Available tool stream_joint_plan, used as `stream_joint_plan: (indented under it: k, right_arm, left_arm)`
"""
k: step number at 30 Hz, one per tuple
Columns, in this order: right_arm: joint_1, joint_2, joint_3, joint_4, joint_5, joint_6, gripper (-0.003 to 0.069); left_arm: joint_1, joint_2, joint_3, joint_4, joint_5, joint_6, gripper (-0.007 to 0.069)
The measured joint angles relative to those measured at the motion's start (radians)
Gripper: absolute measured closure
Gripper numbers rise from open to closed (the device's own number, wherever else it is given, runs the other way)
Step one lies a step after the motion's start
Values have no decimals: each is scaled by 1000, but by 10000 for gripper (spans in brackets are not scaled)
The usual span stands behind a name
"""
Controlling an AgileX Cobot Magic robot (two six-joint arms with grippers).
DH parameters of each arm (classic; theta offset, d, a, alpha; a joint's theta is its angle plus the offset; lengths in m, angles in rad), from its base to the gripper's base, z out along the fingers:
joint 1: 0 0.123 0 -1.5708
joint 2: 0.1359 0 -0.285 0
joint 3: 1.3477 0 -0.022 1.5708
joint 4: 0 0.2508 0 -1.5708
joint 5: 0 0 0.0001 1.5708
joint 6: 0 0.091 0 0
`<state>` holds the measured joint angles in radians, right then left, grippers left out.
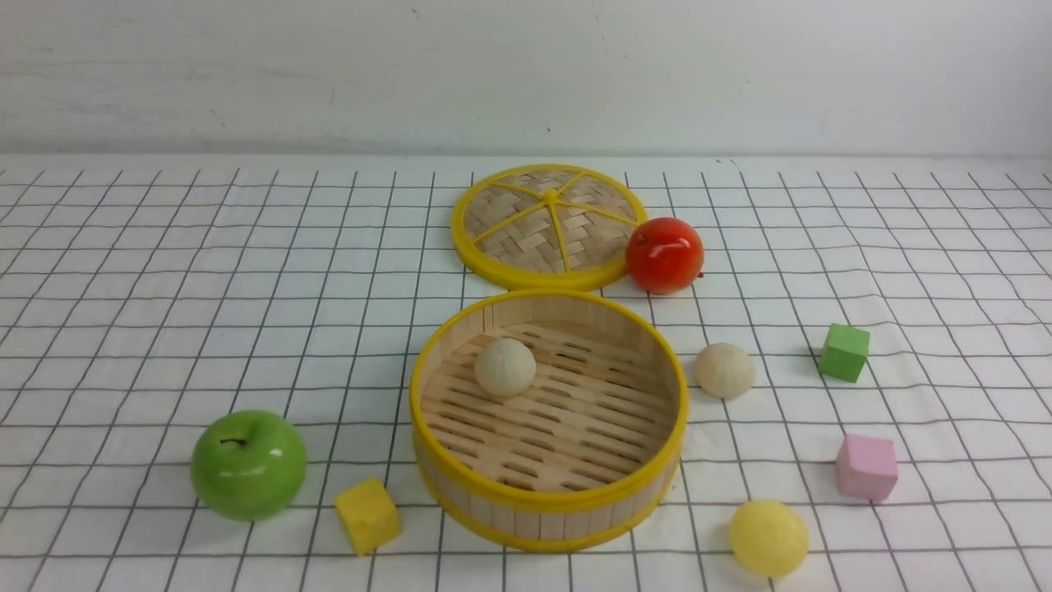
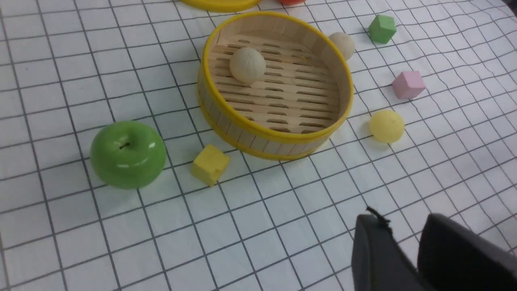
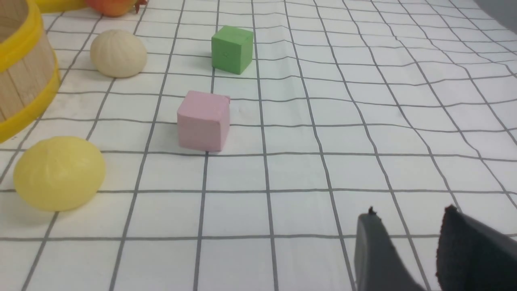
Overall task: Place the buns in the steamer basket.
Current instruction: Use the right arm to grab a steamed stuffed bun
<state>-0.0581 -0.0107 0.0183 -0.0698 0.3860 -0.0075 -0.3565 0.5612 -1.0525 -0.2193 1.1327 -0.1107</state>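
Left gripper [image 2: 404,220] shows only as two dark fingers cut off by the edge of its wrist view, with a narrow gap between them and nothing in it. The right gripper [image 3: 410,212] looks the same in its own view, slightly parted and empty. Neither arm appears in the front view. From the left wrist the lid and red fruit are cropped to slivers; from the right wrist only a piece of basket wall shows, with slivers of the lid rim and red fruit. The steamer basket [image 1: 549,497] sits mid-cloth, upright and open, with one off-white bun [image 1: 505,367] on its slatted floor at about 10 o'clock, near the wall. The beige bun [image 1: 723,370] lies on the cloth at the basket's 3 o'clock, just beside the wall but apart from it. The pale yellow bun [image 1: 768,538] lies at 4 o'clock, close to the front view's lower edge. The lid [image 1: 526,238] lies flat at 12 o'clock and the red fruit [image 1: 664,255] at 1 o'clock, possibly touching the lid's rim, though the overlap makes that hard to judge. A green cube [image 1: 843,352] and a pink cube [image 1: 866,467] stand beyond the buns at 3 and 4 o'clock. A yellow cube [image 1: 367,515] sits at 8 o'clock, with the green apple [image 1: 248,464] farther out. Bare checked cloth [image 1: 164,288] spreads from 9 to 11 o'clock.
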Motion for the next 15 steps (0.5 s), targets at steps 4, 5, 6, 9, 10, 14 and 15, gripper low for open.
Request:
stream_joint_plan:
  k: [4,5,6,9,10,14,15]
  right_arm:
    - [0,0,0,0,0,0,419]
    - [0,0,0,0,0,0,419]
    - [0,0,0,0,0,0,419]
    - [0,0,0,0,0,0,419]
    - [0,0,0,0,0,0,419]
    - [0,-1,0,0,0,0,419]
    - [0,-1,0,0,0,0,419]
  left_arm:
    - [0,-202,219,8,-103,-19,591]
    - [0,-293,306,8,-140,-38,637]
    - [0,-383,379,6,-171,-56,638]
    - [0,-538,477,5,-219,-89,638]
    - [0,-564,501,6,-234,-109,638]
    - [0,-580,513,3,-254,-178,638]
    - [0,-580,513,-5,-261,-220,638]
